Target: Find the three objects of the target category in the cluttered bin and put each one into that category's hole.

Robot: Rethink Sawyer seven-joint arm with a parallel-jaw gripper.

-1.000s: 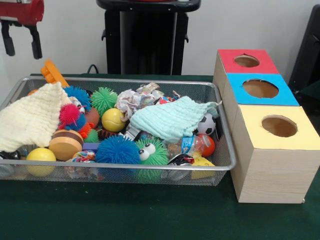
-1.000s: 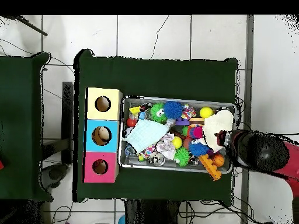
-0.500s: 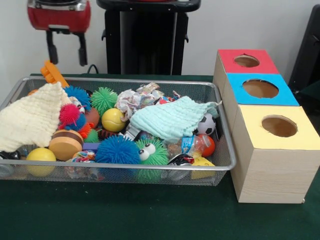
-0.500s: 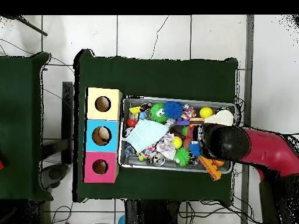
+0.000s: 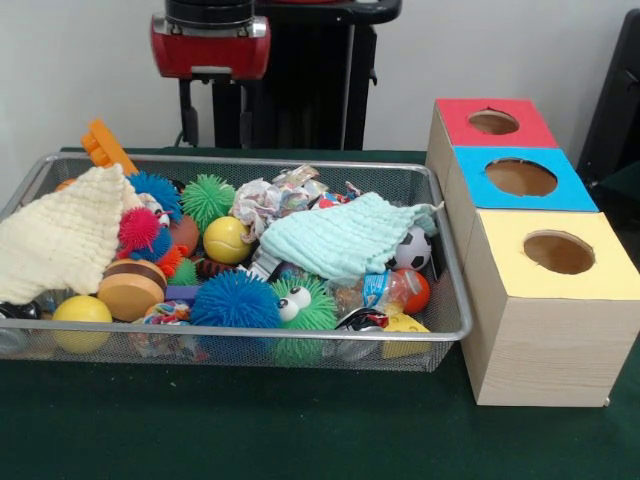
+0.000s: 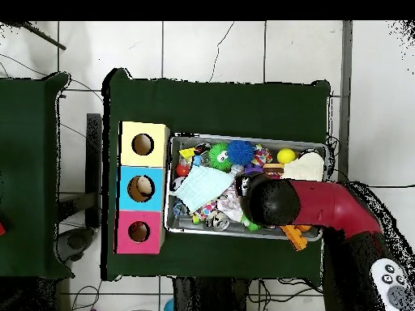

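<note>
Front view: wire bin packed with spiky balls, cloths; mint cloth at its 3 o'clock. Gripper parted, empty, above bin's 12 o'clock. No legible writing.

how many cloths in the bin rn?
2. Cream woven cloth at the wire bin's left end in the front view; mint-green cloth right of centre. Clutter may hide more.

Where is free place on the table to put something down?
The green table is bare in front of the wire bin and the boxes, and beyond them in the overhead view. The bin itself is packed with toys and cloths.
</note>
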